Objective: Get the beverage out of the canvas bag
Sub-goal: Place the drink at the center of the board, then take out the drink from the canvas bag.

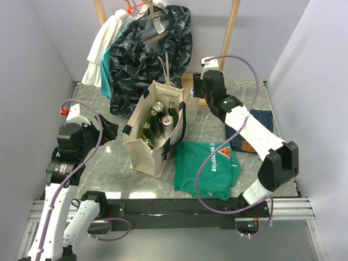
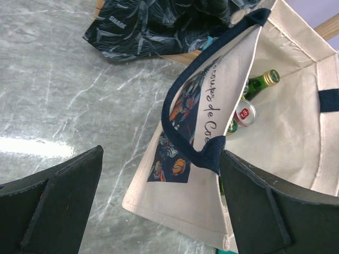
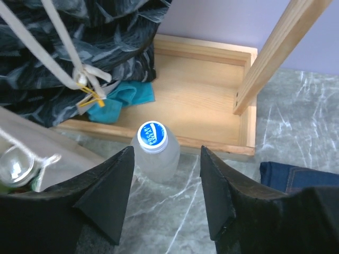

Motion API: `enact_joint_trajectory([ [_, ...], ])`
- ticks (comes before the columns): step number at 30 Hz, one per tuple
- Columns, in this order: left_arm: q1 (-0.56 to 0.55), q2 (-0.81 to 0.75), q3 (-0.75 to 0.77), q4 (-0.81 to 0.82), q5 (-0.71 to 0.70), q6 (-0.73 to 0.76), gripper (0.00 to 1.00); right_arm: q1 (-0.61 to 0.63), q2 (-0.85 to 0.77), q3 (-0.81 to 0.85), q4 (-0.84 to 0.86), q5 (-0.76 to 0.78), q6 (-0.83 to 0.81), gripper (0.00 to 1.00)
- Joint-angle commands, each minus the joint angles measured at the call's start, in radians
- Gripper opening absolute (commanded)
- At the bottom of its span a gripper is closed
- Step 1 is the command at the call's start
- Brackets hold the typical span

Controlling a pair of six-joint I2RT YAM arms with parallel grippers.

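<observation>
The cream canvas bag with navy trim stands open at the table's middle, holding several green bottles and silver cans. My left gripper is open just left of the bag. In the left wrist view the bag's printed side wall lies between my open fingers, with a green bottle and a red-topped can inside. My right gripper is open and empty above a translucent bottle standing on the table right of the bag. In the right wrist view this blue-capped bottle stands just beyond my fingertips.
A green T-shirt lies right of the bag and folded jeans at the right. A dark patterned garment and white clothes hang on a wooden rack with a tray base at the back.
</observation>
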Motion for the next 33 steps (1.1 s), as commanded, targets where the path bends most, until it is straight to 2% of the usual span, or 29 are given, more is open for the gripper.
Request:
enact_joint_trajectory([
  [1,-0.005,0.0,0.027,0.042,0.06,0.01,0.96,0.007,-0.086,0.076,-0.078,-0.071,0.01,0.54],
  [8,-0.003,0.007,-0.002,0.085,0.197,0.04,0.96,0.031,-0.115,0.142,-0.193,-0.186,0.021,0.52],
  [16,-0.005,0.001,-0.012,0.097,0.329,0.086,0.96,0.189,-0.132,0.19,-0.267,-0.139,-0.038,0.52],
  [20,-0.003,0.0,-0.021,0.075,0.344,0.112,0.96,0.269,-0.137,0.188,-0.275,-0.157,-0.038,0.52],
  [27,-0.005,0.007,-0.035,0.079,0.331,0.102,0.96,0.303,-0.137,0.164,-0.261,-0.29,-0.007,0.51],
  [33,-0.003,0.017,-0.038,0.081,0.311,0.1,0.96,0.349,-0.118,0.152,-0.29,-0.315,-0.01,0.51],
])
